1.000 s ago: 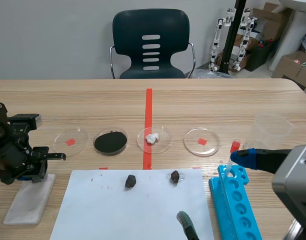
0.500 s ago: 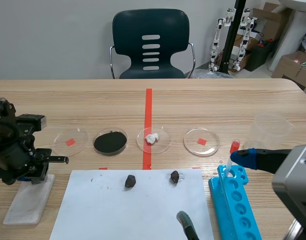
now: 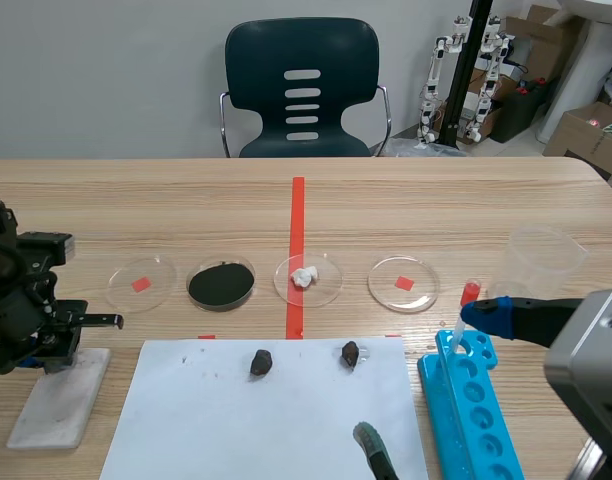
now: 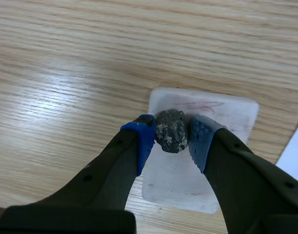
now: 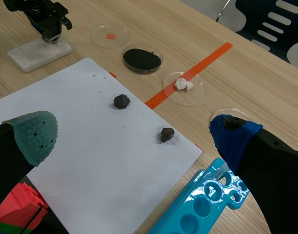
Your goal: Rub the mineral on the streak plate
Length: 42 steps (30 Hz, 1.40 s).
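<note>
Your left pincer [image 4: 171, 139] grips the mineral [image 4: 171, 127] over the streak plate [image 4: 224, 114]. Rub step, I reckon: press down, drag across.

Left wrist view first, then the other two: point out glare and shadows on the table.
Left wrist view: a pale glare patch lies on the table beside the left gripper, which grips the mineral over the streak plate. Scene view: even light, no bright patch. Right wrist view: two dark rocks cast small soft shadows on the white paper.
</note>
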Each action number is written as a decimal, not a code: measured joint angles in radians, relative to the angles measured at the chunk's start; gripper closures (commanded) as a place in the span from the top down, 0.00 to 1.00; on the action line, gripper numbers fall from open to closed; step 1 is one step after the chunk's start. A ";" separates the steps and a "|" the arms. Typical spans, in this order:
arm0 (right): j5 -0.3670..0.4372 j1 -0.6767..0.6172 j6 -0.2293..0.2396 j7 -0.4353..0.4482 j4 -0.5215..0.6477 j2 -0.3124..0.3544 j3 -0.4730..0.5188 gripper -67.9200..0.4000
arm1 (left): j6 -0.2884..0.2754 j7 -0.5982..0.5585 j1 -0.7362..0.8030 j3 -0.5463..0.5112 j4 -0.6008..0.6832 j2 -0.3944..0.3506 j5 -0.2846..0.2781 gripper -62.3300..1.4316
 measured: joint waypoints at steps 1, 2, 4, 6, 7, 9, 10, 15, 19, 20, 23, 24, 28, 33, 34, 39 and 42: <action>0.000 0.000 0.000 0.000 0.000 0.000 0.000 1.00 | -0.009 -0.002 0.000 -0.001 0.000 -0.001 -0.016 0.18; 0.000 0.000 0.000 0.000 0.000 0.000 0.000 1.00 | -0.016 -0.006 0.000 -0.003 0.000 -0.003 -0.038 0.18; 0.000 0.000 0.000 0.000 0.000 0.000 0.000 1.00 | -0.037 -0.017 -0.002 -0.003 0.000 -0.003 -0.093 0.18; 0.000 0.000 0.000 0.000 0.000 0.000 0.000 1.00 | -0.061 -0.028 -0.003 -0.003 0.000 -0.002 -0.150 0.18; 0.000 0.000 0.000 0.000 0.000 0.000 0.000 1.00 | -0.063 -0.031 -0.003 -0.003 0.000 -0.001 -0.165 0.18; 0.000 0.000 0.000 0.000 0.000 0.000 0.000 1.00 | -0.063 -0.031 -0.003 -0.003 0.000 0.000 -0.170 0.18; 0.000 0.000 0.000 0.000 0.000 0.000 0.000 1.00 | -0.063 -0.032 -0.003 -0.003 0.000 0.000 -0.171 0.18; 0.000 0.000 0.000 0.000 0.000 0.000 0.000 1.00 | -0.073 -0.022 -0.003 -0.003 0.001 0.009 -0.106 0.18; 0.000 0.000 0.000 0.000 0.000 0.000 0.000 1.00 | -0.077 -0.011 -0.003 -0.002 0.007 0.026 -0.046 0.18; 0.000 0.000 0.000 0.000 0.000 0.000 0.000 1.00 | -0.077 -0.010 -0.003 -0.001 0.007 0.026 -0.040 0.18; 0.000 0.000 0.000 0.000 0.000 0.000 0.000 1.00 | -0.058 -0.002 -0.003 0.002 0.011 0.037 -0.001 0.18; 0.000 0.000 0.000 0.000 0.000 0.000 0.000 1.00 | -0.058 0.000 -0.003 0.003 0.013 0.042 0.030 0.18; 0.000 0.000 0.000 0.000 0.000 0.000 0.000 1.00 | -0.041 -0.006 0.000 0.006 0.009 0.034 0.137 0.18; 0.000 0.000 0.000 0.000 0.000 0.000 0.000 1.00 | -0.017 0.005 0.001 0.006 0.001 0.029 0.184 0.18; 0.000 0.000 0.000 0.000 0.000 0.000 0.000 1.00 | -0.017 0.004 0.001 0.006 0.001 0.027 0.175 0.18; 0.000 0.000 0.000 0.000 0.000 0.000 0.000 1.00 | -0.016 0.000 0.000 0.005 0.001 0.016 0.103 0.18; 0.000 0.000 0.000 0.000 0.000 0.000 0.000 1.00 | -0.025 -0.005 0.000 0.004 0.001 0.005 0.044 0.18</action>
